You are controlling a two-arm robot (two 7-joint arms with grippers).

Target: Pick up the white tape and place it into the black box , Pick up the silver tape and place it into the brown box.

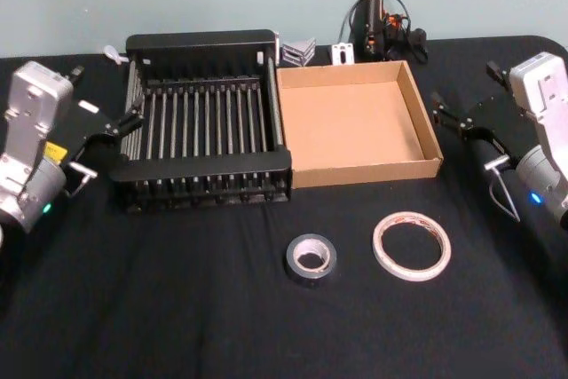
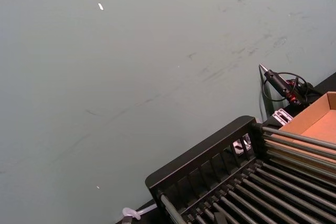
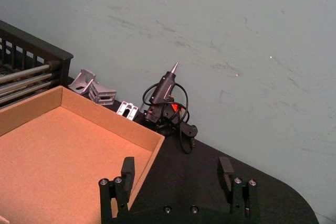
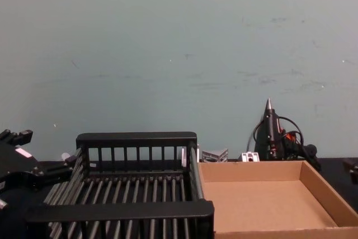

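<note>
Both tapes out front on the black cloth: silver tape just left of white tape. Black box and brown box behind, touching. Glue gun beyond. Left gripper and right gripper spread wide, flanking the boxes.

We are viewing the black box and the brown box sitting side by side and touching on the table, the black box to the left. The silver tape and the white tape are lying in front of the brown box, the silver tape to the left. A glue gun and small metal brackets are sitting behind the boxes.
</note>
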